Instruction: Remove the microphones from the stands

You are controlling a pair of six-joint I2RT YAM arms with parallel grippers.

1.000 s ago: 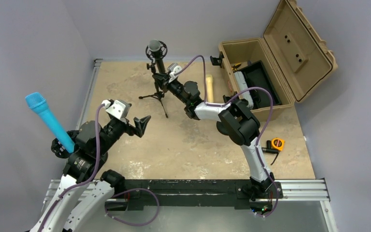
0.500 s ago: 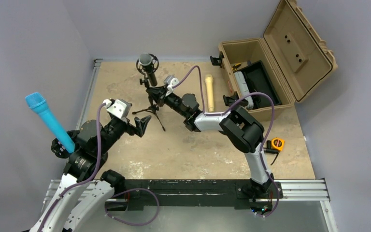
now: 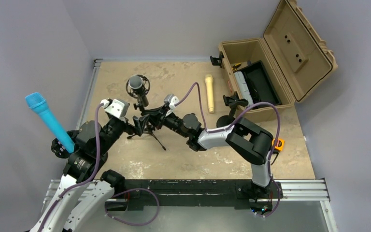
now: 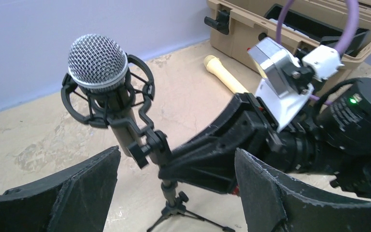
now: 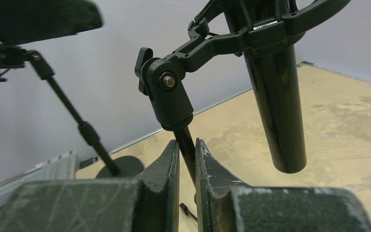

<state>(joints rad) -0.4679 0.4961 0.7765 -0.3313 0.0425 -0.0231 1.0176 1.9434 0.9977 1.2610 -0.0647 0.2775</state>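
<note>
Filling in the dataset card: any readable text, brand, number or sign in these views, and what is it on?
No text can be read in any view.
Shock mount: pale print on the band around the microphone, too blurred to read.
Tape measure: marking on its face, too small to read.
Case: no print visible.

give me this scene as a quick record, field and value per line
microphone: seated in the shock mount on the stand, grille up
stand: tripod, pole pinched just below the pivot
right hand: shut on the stand
left hand: open, facing the microphone
other items: yellow microphone lying on the table, blue microphone at the left, open case
task state: microphone not yet removed
</note>
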